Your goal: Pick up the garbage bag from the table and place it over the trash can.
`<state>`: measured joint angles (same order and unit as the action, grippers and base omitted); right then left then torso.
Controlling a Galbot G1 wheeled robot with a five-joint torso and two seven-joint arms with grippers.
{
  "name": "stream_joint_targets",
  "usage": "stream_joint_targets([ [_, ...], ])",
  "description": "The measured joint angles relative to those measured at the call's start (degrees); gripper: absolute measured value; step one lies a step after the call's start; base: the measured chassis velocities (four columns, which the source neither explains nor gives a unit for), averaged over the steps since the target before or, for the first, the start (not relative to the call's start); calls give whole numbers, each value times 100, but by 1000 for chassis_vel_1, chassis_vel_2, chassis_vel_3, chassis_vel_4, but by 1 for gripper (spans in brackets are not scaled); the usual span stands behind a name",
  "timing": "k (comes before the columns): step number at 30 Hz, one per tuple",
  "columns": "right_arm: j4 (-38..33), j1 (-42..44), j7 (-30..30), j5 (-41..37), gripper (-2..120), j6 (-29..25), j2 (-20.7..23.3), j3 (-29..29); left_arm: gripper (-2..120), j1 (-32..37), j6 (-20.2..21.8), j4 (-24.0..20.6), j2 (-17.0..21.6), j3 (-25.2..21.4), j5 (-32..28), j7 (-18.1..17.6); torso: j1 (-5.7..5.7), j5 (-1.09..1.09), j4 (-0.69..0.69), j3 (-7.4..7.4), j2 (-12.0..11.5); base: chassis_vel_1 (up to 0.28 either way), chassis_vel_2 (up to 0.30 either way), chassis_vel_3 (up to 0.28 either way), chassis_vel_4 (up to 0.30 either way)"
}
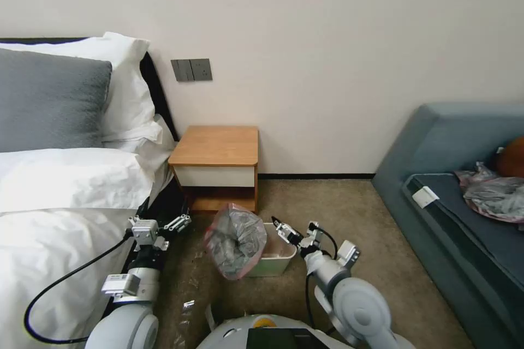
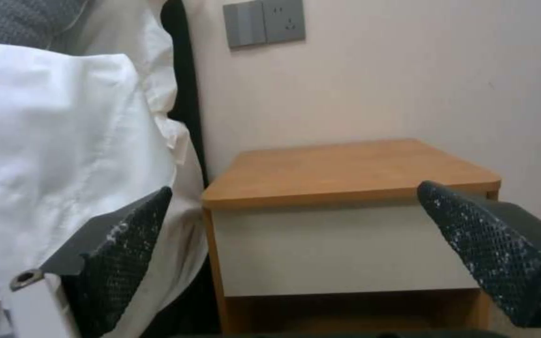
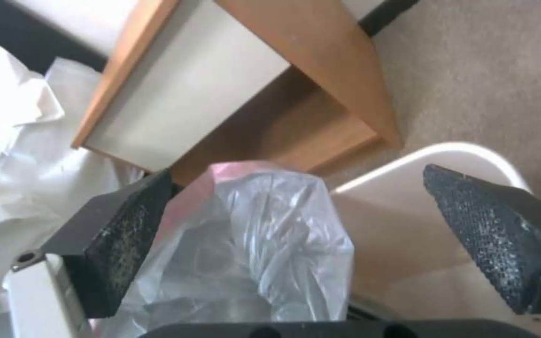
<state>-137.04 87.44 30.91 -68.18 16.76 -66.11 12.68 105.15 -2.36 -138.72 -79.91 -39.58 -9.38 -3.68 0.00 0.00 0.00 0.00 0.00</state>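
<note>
Bag draped on the bin, both my hands open and empty.

The bed [image 1: 60, 196] crowds my left, the sofa [image 1: 458, 185] my right; the nightstand [image 1: 215, 147] stands against the wall between them, its top bare. My left hand [image 1: 173, 224] hangs beside the bed, fingers spread wide, holding nothing. My right hand [image 1: 295, 233] hovers over the trash can [image 1: 275, 259], fingers wide apart, gripping nothing. The garbage bag [image 1: 236, 240] slumps over the can's bed-side rim, crumpled; the can's beige inside shows beside it.
</note>
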Motion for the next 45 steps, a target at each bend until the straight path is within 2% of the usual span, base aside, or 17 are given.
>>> stream_joint_targets([
  [11,20,4,-30,34,100,6,-45,280,100,10,259,-83,137,235,40,62,0,0,0,0,0,0,0,0,0],
  [22,127,48,-44,151,100,-19,-114,481,100,18,622,53,319,1547,179,53,0,0,0,0,0,0,0,0,0],
  [31,128,82,-19,171,100,-74,-102,599,96,-29,648,334,382,2016,305,17,0,0,0,0,0,0,0,0,0],
  [36,170,74,-18,257,100,-113,-149,561,84,-40,740,527,385,2112,316,-43,0,0,0,0,0,0,0,0,0],
  [39,215,44,-26,325,100,-168,-225,473,69,-38,769,660,410,2110,311,-58,0,0,0,0,0,0,0,0,0],
  [43,236,25,-41,356,100,-179,-244,438,60,-39,800,695,425,2083,284,-59,0,0,0,0,0,0,0,0,0],
  [45,262,13,-48,378,100,-195,-261,433,49,-40,849,741,439,2016,258,-119,0,0,0,0,0,0,0,0,0],
])
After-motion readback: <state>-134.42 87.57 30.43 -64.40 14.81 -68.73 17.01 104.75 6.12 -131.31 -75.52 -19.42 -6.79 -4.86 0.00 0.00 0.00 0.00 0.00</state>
